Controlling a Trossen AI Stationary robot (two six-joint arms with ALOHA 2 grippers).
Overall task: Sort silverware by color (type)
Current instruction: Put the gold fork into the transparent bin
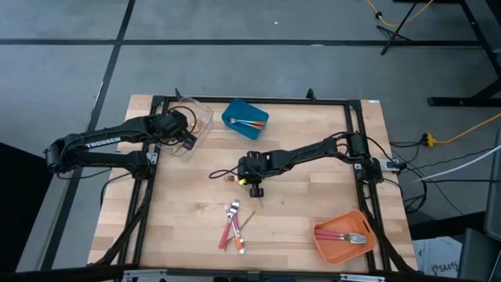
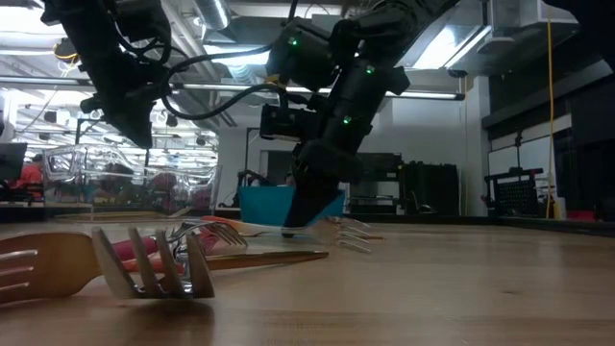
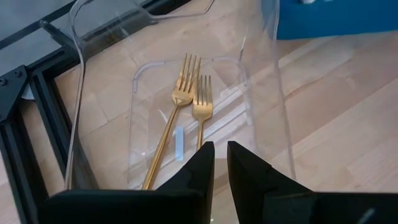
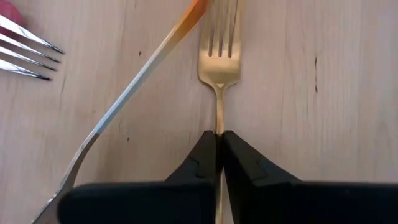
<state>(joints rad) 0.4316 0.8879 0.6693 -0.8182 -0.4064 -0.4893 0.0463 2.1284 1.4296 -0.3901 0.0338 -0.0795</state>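
A gold fork (image 4: 219,62) lies flat on the wood in the table's middle, and my right gripper (image 4: 219,140) is shut on it; the high view shows this gripper (image 1: 252,182) reaching in from the right. An orange-handled, silver-headed utensil (image 4: 140,74) lies slantwise beside it, and silver tines (image 4: 25,53) lie farther off. My left gripper (image 3: 220,158) hovers over the clear bin (image 3: 273,93) at the far left, fingers a narrow gap apart with nothing between them. Two gold forks (image 3: 186,93) lie on that bin's floor. My right gripper pinches the gold fork's handle (image 4: 219,124) just behind the head, one finger on each long edge. The fingers slant down from the table's right side, in line with the handle. The fork lies flat on the table with its tines pointing away from the gripper.
A blue bin (image 1: 245,119) with utensils stands at the far middle. An orange bin (image 1: 344,235) with red-handled forks sits at the near right corner. A loose heap of silverware (image 1: 233,227) lies near the front edge. Black frame rails (image 1: 149,196) run along the table's sides.
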